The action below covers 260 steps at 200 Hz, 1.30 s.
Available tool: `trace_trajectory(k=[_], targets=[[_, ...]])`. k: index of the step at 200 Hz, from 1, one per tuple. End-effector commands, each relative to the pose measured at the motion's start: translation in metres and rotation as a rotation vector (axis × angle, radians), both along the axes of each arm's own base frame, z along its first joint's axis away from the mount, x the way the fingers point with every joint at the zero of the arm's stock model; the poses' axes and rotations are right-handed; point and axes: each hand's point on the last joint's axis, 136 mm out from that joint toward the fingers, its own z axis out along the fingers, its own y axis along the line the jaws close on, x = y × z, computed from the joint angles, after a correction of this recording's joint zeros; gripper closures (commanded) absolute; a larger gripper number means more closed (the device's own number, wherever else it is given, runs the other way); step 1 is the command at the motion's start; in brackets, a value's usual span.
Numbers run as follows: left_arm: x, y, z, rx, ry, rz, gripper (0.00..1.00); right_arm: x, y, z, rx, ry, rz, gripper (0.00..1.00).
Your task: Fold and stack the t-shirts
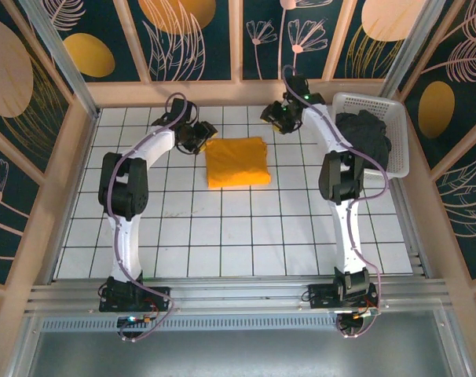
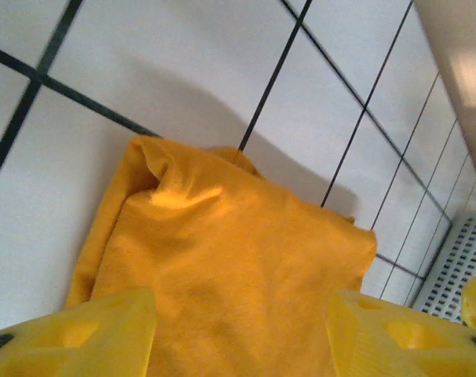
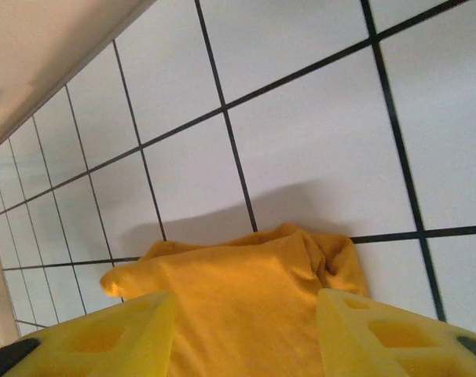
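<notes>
The mustard orange-yellow t-shirt (image 1: 236, 162) lies folded into a rough square on the white tiled table near the back middle. My left gripper (image 1: 203, 135) hovers at its back left corner, jaws open, the cloth (image 2: 238, 275) showing between its yellow fingers (image 2: 89, 334). My right gripper (image 1: 279, 118) hangs above the tiles off the shirt's back right corner, also open, looking down at the folded cloth (image 3: 246, 306) past its fingers (image 3: 379, 334). The dark charcoal-black t-shirt (image 1: 365, 135) sits bunched in the basket.
A white plastic mesh basket (image 1: 397, 124) stands at the back right by the wall; its mesh (image 2: 458, 271) shows at the edge of the left wrist view. A wooden back rail (image 1: 222, 93) and side walls ring the tiled table (image 1: 222, 228).
</notes>
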Motion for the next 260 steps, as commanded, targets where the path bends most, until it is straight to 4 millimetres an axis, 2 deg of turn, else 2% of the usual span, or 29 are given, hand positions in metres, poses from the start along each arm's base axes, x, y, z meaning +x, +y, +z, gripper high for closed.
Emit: trace_trajectory(k=[1,17,39,49,52,65,79,91,97,100,105,128,138,164,197,215,229,250,260], targets=[[-0.018,-0.005,0.053,-0.029,-0.106,0.004,0.39,-0.029,-0.008,0.045,-0.05,-0.06,0.031,0.49],[-0.057,-0.015,0.052,-0.078,-0.069,-0.009,0.41,-0.057,-0.013,0.057,-0.048,-0.106,0.014,0.49],[-0.121,-0.049,0.036,-0.208,0.035,-0.018,0.44,-0.107,-0.013,0.065,0.037,-0.153,-0.003,0.5],[-0.148,-0.062,0.02,-0.25,0.113,0.009,0.44,-0.13,-0.011,0.066,0.079,-0.167,-0.005,0.5],[-0.154,-0.067,0.028,-0.278,0.104,0.014,0.44,-0.137,-0.011,0.066,0.088,-0.171,-0.004,0.5],[-0.173,-0.085,0.024,-0.337,0.141,0.056,0.41,-0.163,-0.009,0.064,0.114,-0.163,-0.008,0.49],[-0.181,-0.102,0.021,-0.364,0.169,0.104,0.34,-0.185,-0.01,0.063,0.139,-0.153,-0.015,0.47],[-0.18,-0.114,0.016,-0.381,0.187,0.146,0.29,-0.201,-0.014,0.058,0.16,-0.131,-0.031,0.47],[-0.178,-0.119,0.021,-0.406,0.181,0.164,0.28,-0.206,-0.015,0.056,0.168,-0.122,-0.035,0.47],[-0.177,-0.121,0.01,-0.4,0.2,0.18,0.28,-0.208,-0.015,0.056,0.17,-0.121,-0.035,0.46],[-0.175,-0.123,0.006,-0.41,0.207,0.202,0.27,-0.211,-0.016,0.056,0.172,-0.117,-0.038,0.47],[-0.151,-0.13,0.005,-0.431,0.171,0.279,0.23,-0.218,-0.02,0.059,0.162,-0.119,-0.037,0.47],[-0.144,-0.134,-0.001,-0.428,0.179,0.299,0.23,-0.22,-0.022,0.059,0.154,-0.118,-0.04,0.47],[-0.143,-0.139,-0.032,-0.432,0.269,0.384,0.25,-0.224,-0.028,0.066,0.145,-0.133,-0.046,0.47],[-0.124,-0.139,-0.048,-0.414,0.24,0.459,0.28,-0.23,-0.036,0.068,0.141,-0.135,-0.052,0.47],[-0.118,-0.141,-0.061,-0.417,0.248,0.484,0.41,-0.233,-0.04,0.067,0.144,-0.131,-0.057,0.47],[-0.116,-0.138,-0.07,-0.409,0.254,0.513,0.59,-0.234,-0.042,0.066,0.146,-0.127,-0.058,0.47],[-0.108,-0.119,-0.078,-0.4,0.228,0.563,0.92,-0.233,-0.044,0.067,0.147,-0.127,-0.062,0.47],[-0.102,-0.107,-0.078,-0.402,0.211,0.566,1.0,-0.233,-0.045,0.069,0.151,-0.133,-0.061,0.47]])
